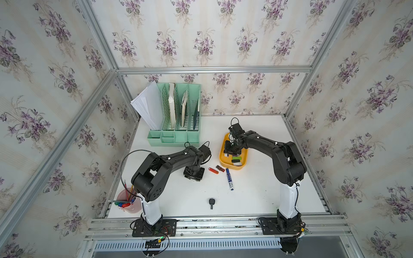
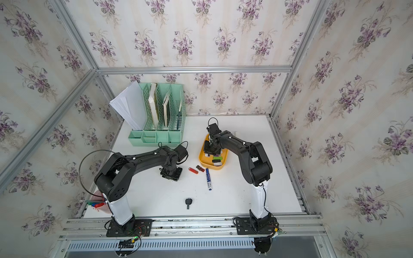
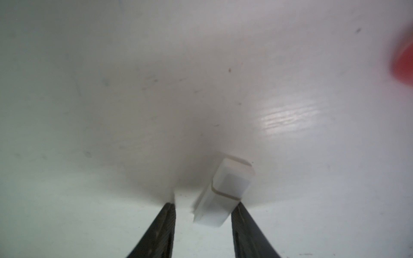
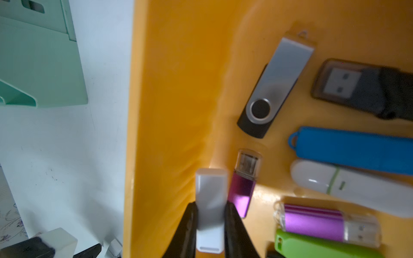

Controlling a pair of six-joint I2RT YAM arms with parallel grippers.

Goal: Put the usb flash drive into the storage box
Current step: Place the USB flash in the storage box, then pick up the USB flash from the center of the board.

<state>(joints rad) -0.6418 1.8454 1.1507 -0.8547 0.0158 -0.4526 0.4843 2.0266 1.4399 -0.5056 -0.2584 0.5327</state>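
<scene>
Now your right arm [image 1: 263, 143] reaches forward with its wrist bent down over the box [image 1: 221, 157]. The right gripper [image 4: 210, 205] pinches a white drive [image 4: 210, 187] low inside the box, near its wall and beside a purple drive [image 4: 242, 189]. Your left arm [image 1: 178, 156] points the left gripper [image 3: 204, 204] down at the table [image 3: 134, 89], jaws spread, with a white block [image 3: 223, 192] leaning on one finger. The marker's [image 1: 229, 179] label is too small to read.

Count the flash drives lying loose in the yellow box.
9, all on its floor: silver swivel, two black, blue, two white, small purple, large purple, green. More may hide beyond the view.
</scene>
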